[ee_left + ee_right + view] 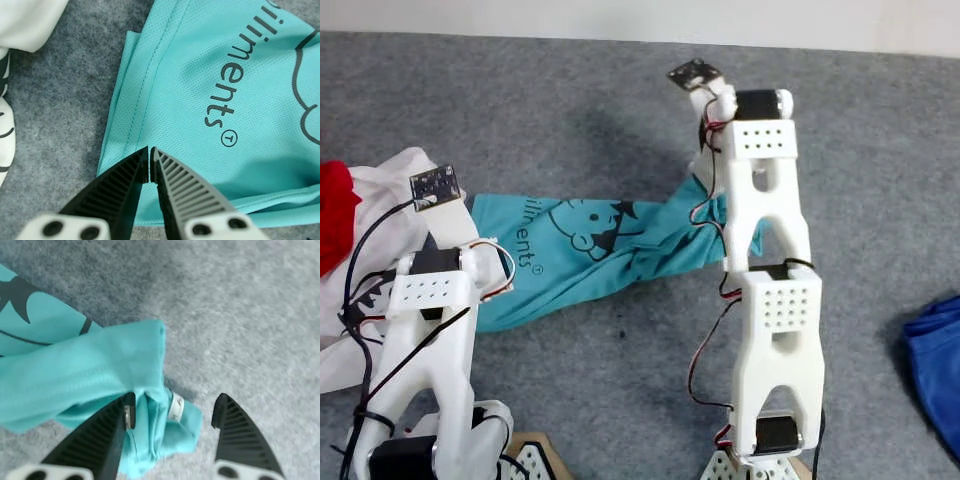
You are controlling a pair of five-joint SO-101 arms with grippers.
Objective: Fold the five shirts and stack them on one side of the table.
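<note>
The teal shirt (590, 250) lies stretched across the middle of the table (540, 100), print side up, flat at its hem end and bunched together at the other end. The left gripper (150, 167) hangs just over the hem corner with its fingers pressed together at the tips, and I see no cloth between them. The right gripper (176, 402) is at the bunched end. Its fingers are wide apart, one on each side of the crumpled fabric that carries a small white label (175, 409), and they hold nothing. I judge that the step in hand is to spread this shirt flat before folding it. To do it well, the right fingers should close on the outer layers near the label, not on the whole lump, and then draw the cloth away from the left arm so that the wrinkles open. The left fingers would need to open and take the hem corner, or press it down, so that the shirt does not slide. A white shirt (380, 190) and a red garment (332, 210) lie in a heap just beside the hem end, close to the left arm, and could be dragged along. A blue shirt (935, 360) lies well apart at the opposite edge, out of the way.
</note>
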